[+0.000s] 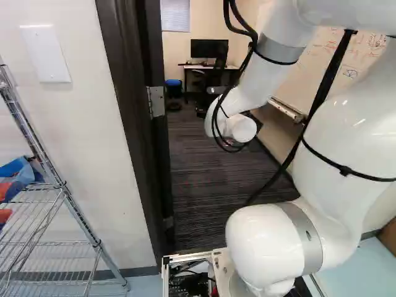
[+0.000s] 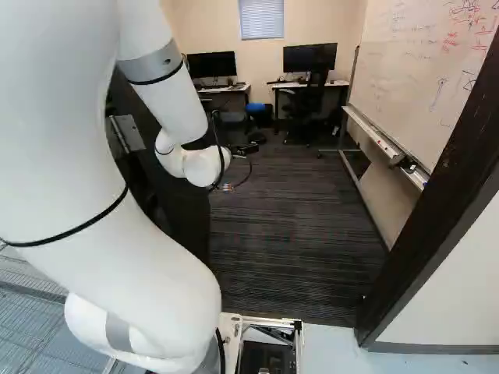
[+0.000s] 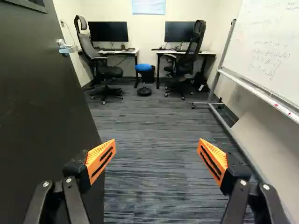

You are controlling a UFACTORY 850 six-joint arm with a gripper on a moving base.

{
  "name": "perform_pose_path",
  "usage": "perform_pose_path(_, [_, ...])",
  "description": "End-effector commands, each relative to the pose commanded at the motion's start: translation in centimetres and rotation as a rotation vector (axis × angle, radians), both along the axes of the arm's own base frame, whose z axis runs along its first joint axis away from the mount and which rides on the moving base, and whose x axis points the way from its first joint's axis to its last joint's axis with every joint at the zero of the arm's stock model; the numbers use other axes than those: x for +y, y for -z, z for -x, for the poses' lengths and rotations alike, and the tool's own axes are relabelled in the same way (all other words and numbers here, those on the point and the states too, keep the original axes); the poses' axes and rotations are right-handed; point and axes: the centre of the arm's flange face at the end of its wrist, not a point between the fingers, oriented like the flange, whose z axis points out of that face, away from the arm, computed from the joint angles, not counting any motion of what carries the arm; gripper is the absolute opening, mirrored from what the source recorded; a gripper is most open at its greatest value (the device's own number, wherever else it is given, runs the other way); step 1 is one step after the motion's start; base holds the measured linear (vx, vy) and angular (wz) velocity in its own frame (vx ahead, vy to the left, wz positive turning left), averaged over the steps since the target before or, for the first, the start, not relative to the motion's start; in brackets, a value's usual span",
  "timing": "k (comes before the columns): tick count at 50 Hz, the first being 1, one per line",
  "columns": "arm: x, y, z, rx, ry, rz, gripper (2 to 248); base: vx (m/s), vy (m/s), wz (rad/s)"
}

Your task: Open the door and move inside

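End effector, fingers spread apart, faces carpet between door edge and whiteboard.

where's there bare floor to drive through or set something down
Bare carpet runs ahead of the open gripper, between the black door and the whiteboard, up to the chairs. It is crowded along the far wall: desks, chairs and a blue-topped bin.

Three cameras, all facing the desks.
Base pair: behind arm, one each side, angled down past door frame. Wrist: nearer desks, beside door. All share carpet, whiteboard.
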Motion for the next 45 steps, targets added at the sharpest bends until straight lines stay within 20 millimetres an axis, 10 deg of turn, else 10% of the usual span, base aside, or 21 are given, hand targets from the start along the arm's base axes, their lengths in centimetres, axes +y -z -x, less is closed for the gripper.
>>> perform_pose_path(45, [0.2,3.7,10.3,0.071,0.003,-0.005,247,0.0,0.0,0.0])
